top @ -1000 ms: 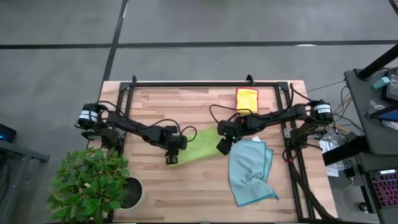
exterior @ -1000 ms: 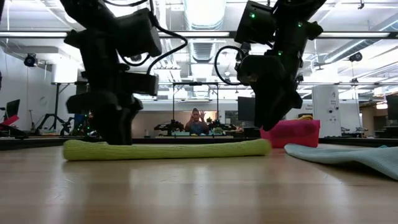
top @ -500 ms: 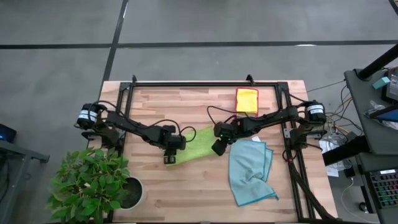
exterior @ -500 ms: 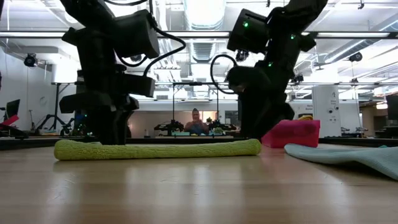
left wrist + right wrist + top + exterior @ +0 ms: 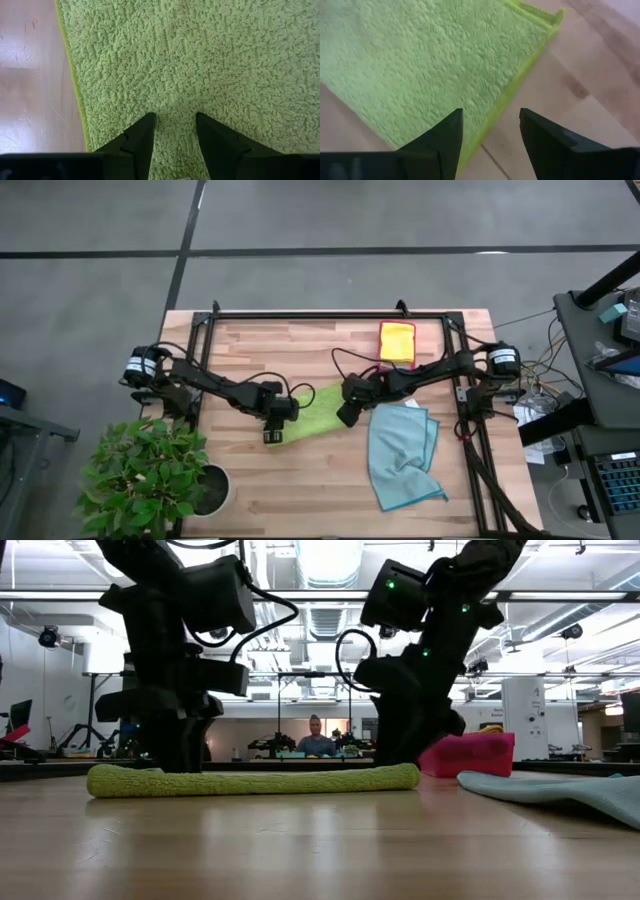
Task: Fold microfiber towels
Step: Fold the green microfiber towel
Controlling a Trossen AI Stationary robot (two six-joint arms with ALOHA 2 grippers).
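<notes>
Left pincer (image 5: 270, 436): fingers apart, tips pressed on the lime green towel (image 5: 312, 412) beneath it, on the worktop (image 5: 300, 480). Right pincer (image 5: 343, 416): fingers apart, straddling that towel's far edge, gripping nothing. Light blue towel (image 5: 402, 455) just beside it.

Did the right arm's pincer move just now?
Yes. The right pincer slid left along the green towel, away from the blue towel.
</notes>
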